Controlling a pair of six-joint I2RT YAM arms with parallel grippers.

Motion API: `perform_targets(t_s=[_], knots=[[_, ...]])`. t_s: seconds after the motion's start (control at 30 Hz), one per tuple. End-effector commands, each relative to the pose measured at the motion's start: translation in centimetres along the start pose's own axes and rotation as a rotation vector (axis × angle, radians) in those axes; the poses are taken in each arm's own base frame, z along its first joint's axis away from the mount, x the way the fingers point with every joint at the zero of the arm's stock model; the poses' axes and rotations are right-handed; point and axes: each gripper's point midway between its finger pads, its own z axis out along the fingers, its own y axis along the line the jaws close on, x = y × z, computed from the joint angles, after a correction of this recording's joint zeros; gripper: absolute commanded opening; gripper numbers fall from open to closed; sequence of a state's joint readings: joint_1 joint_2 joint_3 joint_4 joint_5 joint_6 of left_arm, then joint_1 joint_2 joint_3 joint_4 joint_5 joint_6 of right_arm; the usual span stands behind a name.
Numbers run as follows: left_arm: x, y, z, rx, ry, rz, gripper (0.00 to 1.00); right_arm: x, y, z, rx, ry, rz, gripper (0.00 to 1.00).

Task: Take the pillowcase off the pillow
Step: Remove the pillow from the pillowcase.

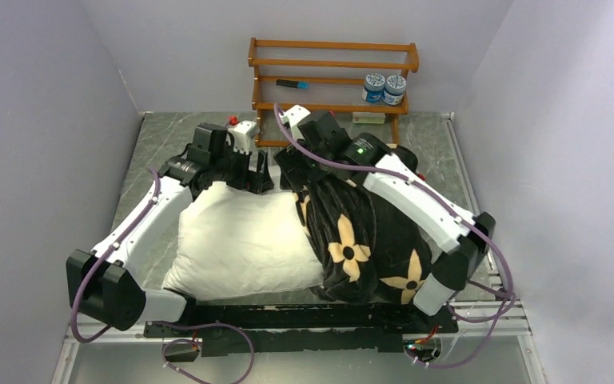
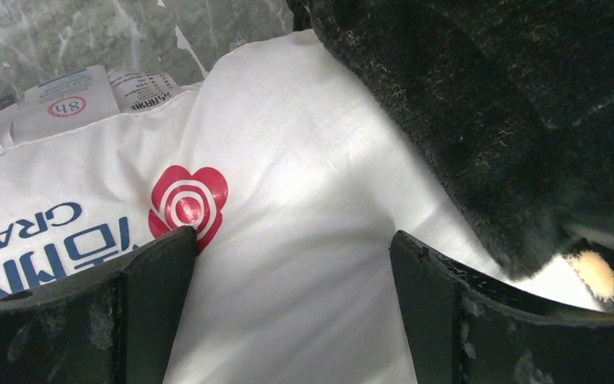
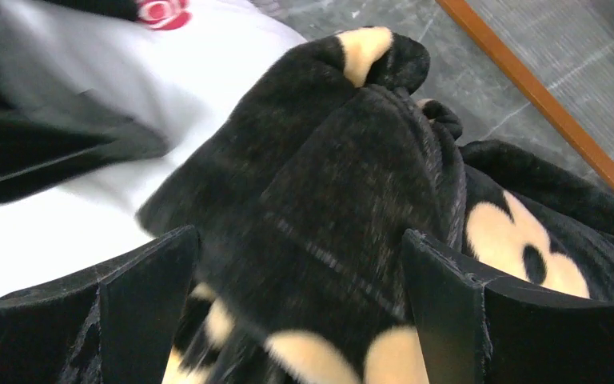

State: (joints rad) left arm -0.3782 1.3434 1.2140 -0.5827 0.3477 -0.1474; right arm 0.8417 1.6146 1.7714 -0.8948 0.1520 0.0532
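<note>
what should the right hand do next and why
Probably close the right hand on the bunched fold of the pillowcase: the hand is open and straddles that fold, and the pillowcase caps only one end of the pillow.

Pillowcase point(image 1: 376, 224) is black with cream-yellow flowers point(image 1: 348, 252), each with a black centre. Pillow point(image 1: 240, 240) is plain white apart from a red swirly logo point(image 2: 189, 200) and blue lettering point(image 2: 16, 248), and the bench point(image 1: 160, 144) is grey-green marble-look.

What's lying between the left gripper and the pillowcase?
Only bare white pillow, shown in the left wrist view; the pillowcase edge starts just past the open left gripper.
</note>
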Motion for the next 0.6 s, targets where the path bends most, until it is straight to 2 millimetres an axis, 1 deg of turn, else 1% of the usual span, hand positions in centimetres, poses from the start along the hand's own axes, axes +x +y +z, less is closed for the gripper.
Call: perform_targets(t_s=[0.0,0.07,0.17,0.2,0.3,0.37,0.43,0.47,0.5,0.53,0.57], knots=[[3.4,-1.2,-1.3,0.041,0.099,-0.037,0.95,-1.7,-1.9,2.0,0.004,-0.024,-0.001,1.00],[3.7,-1.5,-1.6,0.050,0.097,-0.042,0.95,-0.3,-2.4,3.5,0.007,0.034,0.008,1.00],[4.3,-1.8,-1.8,0.061,0.107,-0.049,0.95,1.9,-3.4,5.0,0.023,0.107,0.019,0.98],[4.5,-1.9,-1.9,0.065,0.111,-0.050,0.95,2.7,-3.9,5.3,0.034,0.134,0.024,0.96],[5.0,-2.0,-2.1,0.068,0.123,-0.047,0.95,4.5,-5.7,5.6,0.098,0.190,0.034,0.82],[5.2,-2.0,-2.3,0.067,0.127,-0.041,0.95,5.5,-6.9,5.4,0.133,0.218,0.042,0.70],[5.2,-2.1,-2.5,0.071,0.128,-0.035,0.95,6.1,-7.8,5.0,0.170,0.233,0.043,0.53],[5.1,-2.2,-2.6,0.076,0.126,-0.032,0.95,6.3,-8.0,4.8,0.184,0.238,0.042,0.41],[5.0,-2.4,-2.8,0.080,0.122,-0.029,0.95,6.2,-8.4,4.4,0.200,0.232,0.042,0.27],[4.8,-2.5,-2.9,0.082,0.116,-0.027,0.95,5.9,-8.4,4.1,0.205,0.222,0.042,0.14],[4.4,-2.5,-3.0,0.078,0.102,-0.021,0.95,5.4,-8.4,3.6,0.198,0.199,0.023,0.04]])
